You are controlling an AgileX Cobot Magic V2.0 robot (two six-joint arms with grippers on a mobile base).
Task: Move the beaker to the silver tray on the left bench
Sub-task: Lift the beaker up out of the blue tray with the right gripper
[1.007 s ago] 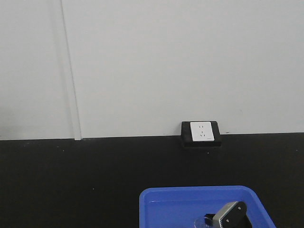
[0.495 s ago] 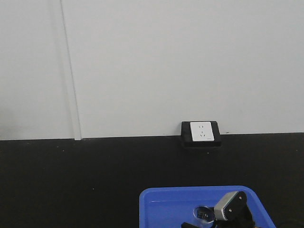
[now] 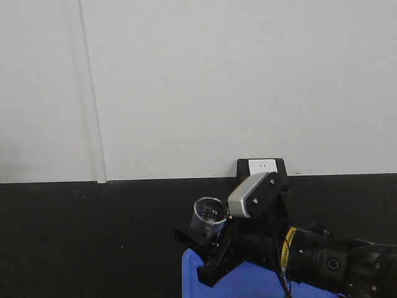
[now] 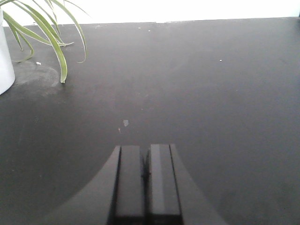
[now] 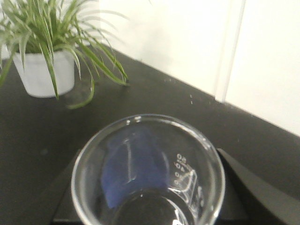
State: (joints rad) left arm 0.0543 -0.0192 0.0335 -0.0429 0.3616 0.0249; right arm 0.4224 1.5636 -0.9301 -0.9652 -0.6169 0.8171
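Leaves of a potted plant (image 4: 44,33) droop at the far left of the left wrist view. To their right the left gripper (image 4: 146,185) hangs low over the bare black top of the left bench (image 4: 220,93). Its two fingers are pressed together with only a thin slit between them, and nothing is caught there.

In the front view the beaker (image 3: 209,215) is off the worktop, mouth up, above the left corner of the blue tray (image 3: 188,280). The right gripper (image 3: 209,239) clasps it from below the rim, one black finger (image 3: 186,236) to its left and the other to its right. The right arm (image 3: 329,261) reaches in from the lower right, its forearm nearly level and pointing left, with a grey camera block (image 3: 251,195) on top of the wrist. Just behind the block, a wall socket (image 3: 263,165) is partly hidden.

The right wrist view looks down into the beaker's open mouth. A dark finger lies against the glass on each side, white gradations show on the right wall, and blue shows through the base.
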